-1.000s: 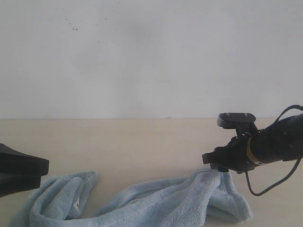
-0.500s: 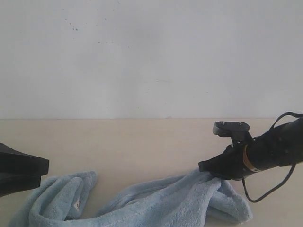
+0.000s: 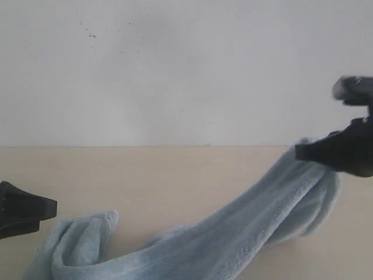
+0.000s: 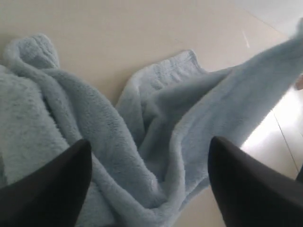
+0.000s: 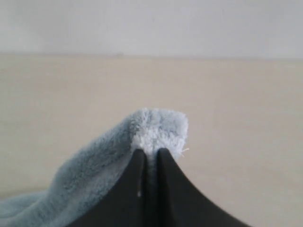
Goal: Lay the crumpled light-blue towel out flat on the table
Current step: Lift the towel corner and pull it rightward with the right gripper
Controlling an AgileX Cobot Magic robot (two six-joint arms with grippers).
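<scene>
Clearly aloft at one end — the right gripper (image 5: 150, 158) pinches a tip of the towel (image 3: 233, 233) tight, holding it above the table (image 3: 175, 175).
From that clamped end the cloth slopes down in a long band to a crumpled heap resting on the tabletop at the left — the left gripper (image 4: 150, 142) hangs over that heap with its jaws spread wide, gripping nothing; a white wall (image 3: 175, 70) rises behind.
</scene>
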